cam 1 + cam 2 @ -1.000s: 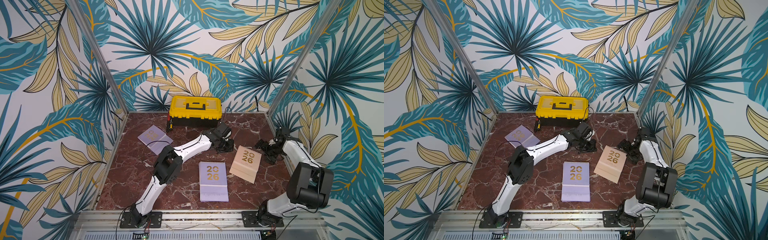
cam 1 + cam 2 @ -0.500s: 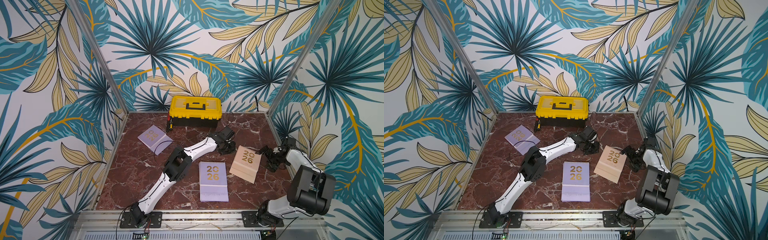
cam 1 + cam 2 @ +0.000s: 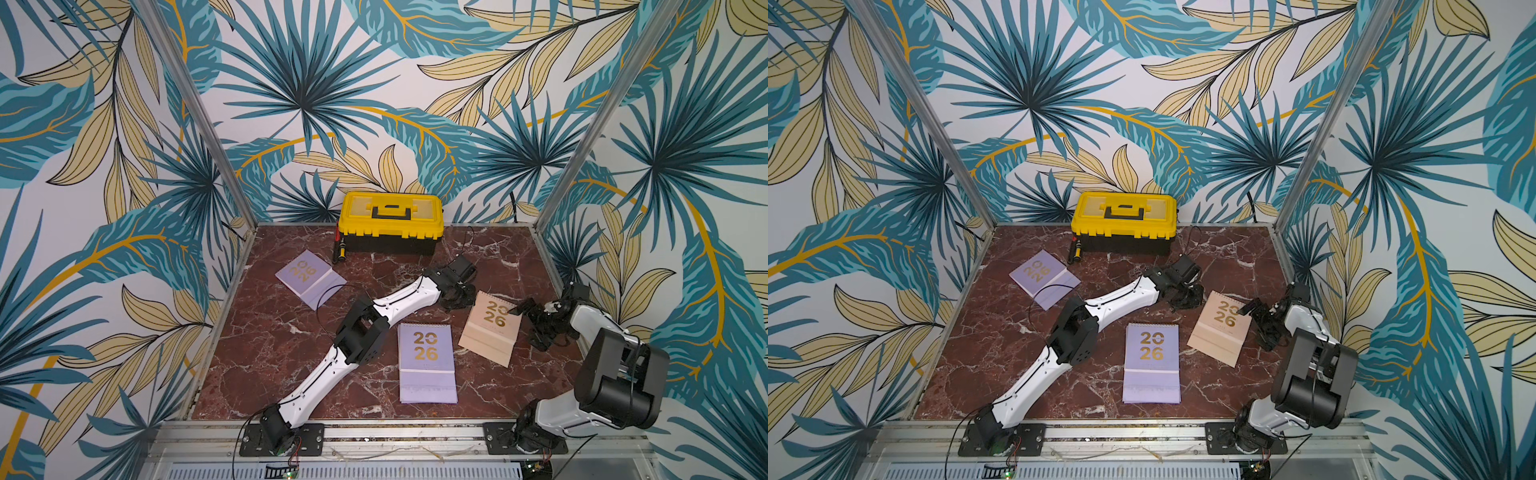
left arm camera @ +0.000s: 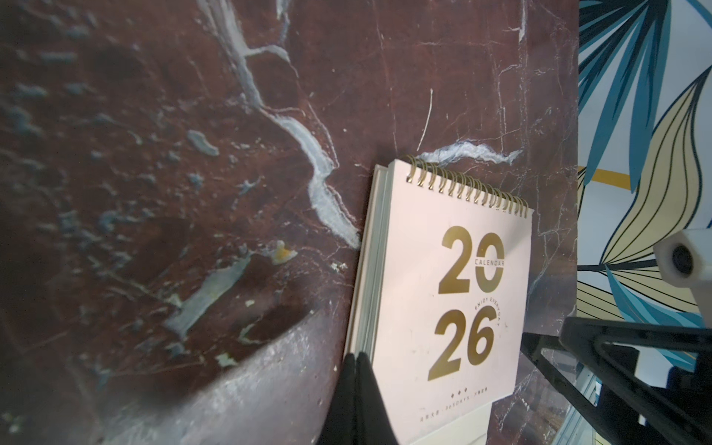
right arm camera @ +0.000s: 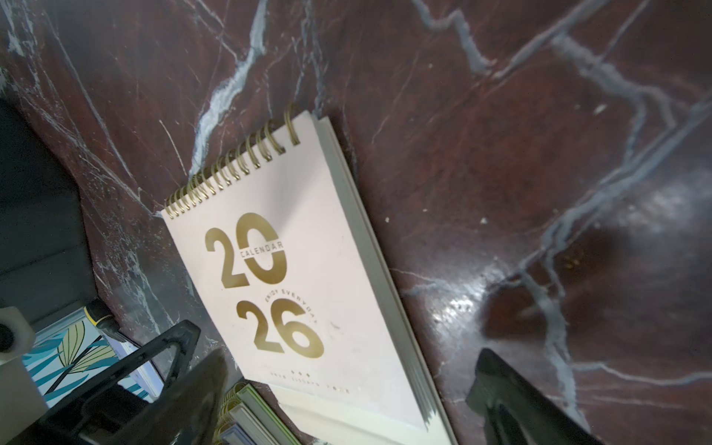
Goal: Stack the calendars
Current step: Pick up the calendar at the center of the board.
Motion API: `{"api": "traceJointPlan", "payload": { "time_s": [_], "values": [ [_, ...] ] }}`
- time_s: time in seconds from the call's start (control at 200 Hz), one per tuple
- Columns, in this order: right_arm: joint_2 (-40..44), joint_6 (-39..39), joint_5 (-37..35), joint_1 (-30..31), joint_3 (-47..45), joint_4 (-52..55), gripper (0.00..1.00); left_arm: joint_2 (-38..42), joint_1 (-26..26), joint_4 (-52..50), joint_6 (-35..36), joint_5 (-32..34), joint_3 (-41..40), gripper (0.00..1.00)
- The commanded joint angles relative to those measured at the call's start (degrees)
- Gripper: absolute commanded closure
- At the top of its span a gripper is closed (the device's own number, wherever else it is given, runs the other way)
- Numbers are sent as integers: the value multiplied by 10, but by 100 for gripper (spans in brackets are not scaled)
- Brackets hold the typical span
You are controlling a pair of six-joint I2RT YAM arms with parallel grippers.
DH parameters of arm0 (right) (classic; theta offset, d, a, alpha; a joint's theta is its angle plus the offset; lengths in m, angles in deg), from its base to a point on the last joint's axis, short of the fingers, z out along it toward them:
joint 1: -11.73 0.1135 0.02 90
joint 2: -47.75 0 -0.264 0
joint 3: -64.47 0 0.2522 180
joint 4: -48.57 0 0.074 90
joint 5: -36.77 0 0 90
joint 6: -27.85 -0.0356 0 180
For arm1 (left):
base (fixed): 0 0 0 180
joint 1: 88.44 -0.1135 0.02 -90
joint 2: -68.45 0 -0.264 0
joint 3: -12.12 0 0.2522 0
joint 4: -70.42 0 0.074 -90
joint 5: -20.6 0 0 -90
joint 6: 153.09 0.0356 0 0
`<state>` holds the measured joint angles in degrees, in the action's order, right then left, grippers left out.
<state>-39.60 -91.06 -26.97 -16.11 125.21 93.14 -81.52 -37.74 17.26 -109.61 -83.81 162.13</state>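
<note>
Peach calendar [image 3: 492, 328] flat on the worktop [image 3: 282, 357], right of the central lilac one [image 3: 426, 361], now flanked: left claw [image 4: 356, 370], pressed together, has slid to its left edge; right claw [image 3: 527, 326], spread wide, has dropped beside its right edge, suggesting a pickup for stacking.

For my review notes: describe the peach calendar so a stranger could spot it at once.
From the yellow toolbox at the back wall, come forward and to the right on the marble table. The peach calendar lies there askew, the only peach cover; both neighbouring calendars are lilac.
</note>
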Motion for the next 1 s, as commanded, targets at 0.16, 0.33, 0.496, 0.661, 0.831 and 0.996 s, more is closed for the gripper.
{"api": "traceJointPlan", "payload": {
  "time_s": [0.16,0.33,0.496,0.661,0.831,0.996],
  "values": [
    [-46,-4,54,-3,-37,-49,1,-24,2,-10,-6,-19,25,100],
    [-65,-2,87,-4,-43,-66,1,-37,2,-10,-11,-30,37,100],
    [-81,-11,128,-5,-48,-99,1,-46,1,-10,-17,-43,43,100],
    [-71,-48,222,-8,-66,-195,1,-52,-1,-10,-22,-52,46,100],
    [-50,-110,292,-8,-93,-304,1,-52,-3,-10,-23,-55,44,100],
    [-43,-159,325,-8,-112,-379,1,-52,-5,-10,-23,-57,44,100]
  ]
}}
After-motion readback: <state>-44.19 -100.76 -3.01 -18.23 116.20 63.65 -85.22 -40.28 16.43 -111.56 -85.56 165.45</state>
